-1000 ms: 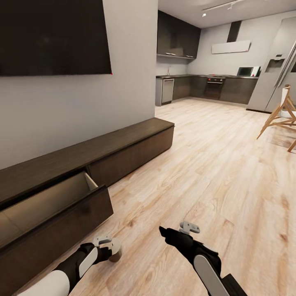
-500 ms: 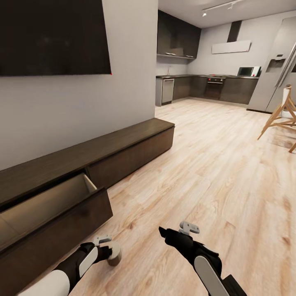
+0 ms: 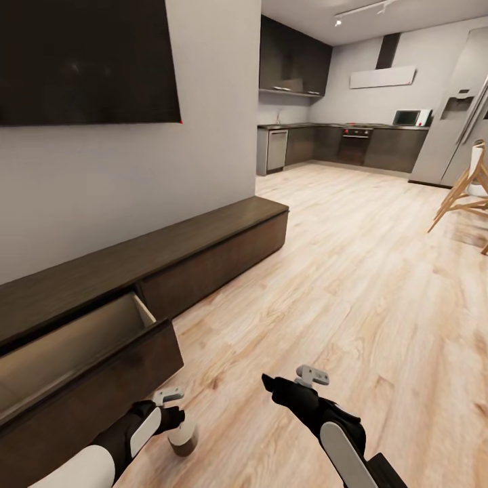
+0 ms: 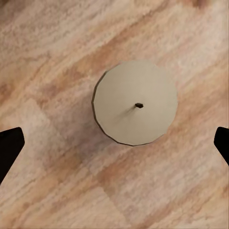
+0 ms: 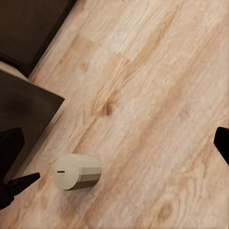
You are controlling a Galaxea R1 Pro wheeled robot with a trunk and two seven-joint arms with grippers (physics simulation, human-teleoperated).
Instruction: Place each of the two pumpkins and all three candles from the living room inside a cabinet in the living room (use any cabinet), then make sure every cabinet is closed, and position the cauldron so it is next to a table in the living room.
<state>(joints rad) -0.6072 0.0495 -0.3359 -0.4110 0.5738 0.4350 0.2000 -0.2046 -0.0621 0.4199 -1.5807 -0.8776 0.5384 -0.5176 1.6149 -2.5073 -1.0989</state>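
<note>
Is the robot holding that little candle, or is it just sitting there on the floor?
Nothing is held. The candle stands free on the floor below the left gripper's wide-open fingertips, and nothing touches it. The right gripper is open and empty too.

Black television point(image 3: 88, 61) above; far kitchen holds a fridge point(image 3: 453, 115) (grey).

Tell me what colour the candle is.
Pale grey-beige with a dark wick; the candle shows best in the left wrist view.
</note>
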